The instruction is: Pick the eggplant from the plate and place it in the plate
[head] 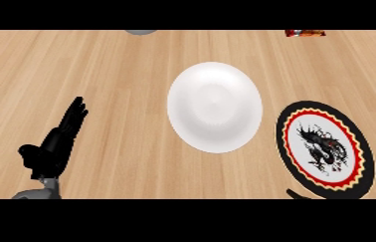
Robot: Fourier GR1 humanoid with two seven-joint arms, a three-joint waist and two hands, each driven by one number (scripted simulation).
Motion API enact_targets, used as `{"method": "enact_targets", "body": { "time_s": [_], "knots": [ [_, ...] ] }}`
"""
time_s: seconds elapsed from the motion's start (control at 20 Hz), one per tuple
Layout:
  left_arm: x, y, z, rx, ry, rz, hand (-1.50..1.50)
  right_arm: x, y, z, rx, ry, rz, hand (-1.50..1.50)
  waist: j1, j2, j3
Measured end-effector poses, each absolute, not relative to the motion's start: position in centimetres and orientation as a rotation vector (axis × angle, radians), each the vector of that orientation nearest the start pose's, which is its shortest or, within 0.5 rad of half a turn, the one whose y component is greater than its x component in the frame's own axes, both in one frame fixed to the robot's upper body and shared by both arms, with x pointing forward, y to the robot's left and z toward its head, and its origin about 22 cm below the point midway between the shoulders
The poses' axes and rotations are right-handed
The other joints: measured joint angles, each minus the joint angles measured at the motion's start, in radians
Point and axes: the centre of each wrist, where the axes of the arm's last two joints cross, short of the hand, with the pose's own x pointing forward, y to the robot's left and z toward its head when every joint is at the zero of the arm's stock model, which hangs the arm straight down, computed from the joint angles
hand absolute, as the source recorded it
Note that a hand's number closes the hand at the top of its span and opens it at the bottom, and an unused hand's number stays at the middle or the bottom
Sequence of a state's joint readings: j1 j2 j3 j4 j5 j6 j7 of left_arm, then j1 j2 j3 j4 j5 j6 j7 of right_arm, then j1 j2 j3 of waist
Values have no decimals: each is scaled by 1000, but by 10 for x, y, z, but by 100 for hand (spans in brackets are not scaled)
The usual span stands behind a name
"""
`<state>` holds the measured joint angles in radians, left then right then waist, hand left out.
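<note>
White plate (214, 106) lay mid-counter (110, 61), patterned plate (323, 146) sat just right of it, both bare, eggplant seen nowhere, my left hand (55, 144) rested lower left, fingers straight and apart, grey object (141, 31) and red-orange item (305, 33) clipped at far edge.

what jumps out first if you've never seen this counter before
The plain white plate sits near the middle of the wooden counter and draws the eye first. At the right edge lies a black-rimmed plate with a red and yellow ring and a dark dragon-like figure on white. At lower left the left hand rests open, fingers up. No eggplant shows.
</note>
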<state>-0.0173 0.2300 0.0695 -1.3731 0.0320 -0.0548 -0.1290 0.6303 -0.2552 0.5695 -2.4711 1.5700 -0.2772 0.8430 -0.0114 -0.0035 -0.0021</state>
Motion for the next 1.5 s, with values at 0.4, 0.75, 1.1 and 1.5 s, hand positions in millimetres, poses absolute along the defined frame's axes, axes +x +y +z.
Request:
{"method": "enact_targets", "body": {
  "time_s": [0.4,0.75,1.1,1.5],
  "knots": [
    [247,302,-23,149,-1516,-147,0,109,-156,146,-1368,-1316,382,150,16,4,1],
    [254,294,-22,142,-1523,-150,0,169,-126,148,-1301,-1362,426,150,24,7,1],
    [251,300,-20,146,-1522,-153,0,244,-101,136,-1228,-1375,457,150,27,7,2],
    [256,305,-19,139,-1525,-158,0,307,-79,114,-1181,-1370,402,150,32,9,2]
  ]
}}
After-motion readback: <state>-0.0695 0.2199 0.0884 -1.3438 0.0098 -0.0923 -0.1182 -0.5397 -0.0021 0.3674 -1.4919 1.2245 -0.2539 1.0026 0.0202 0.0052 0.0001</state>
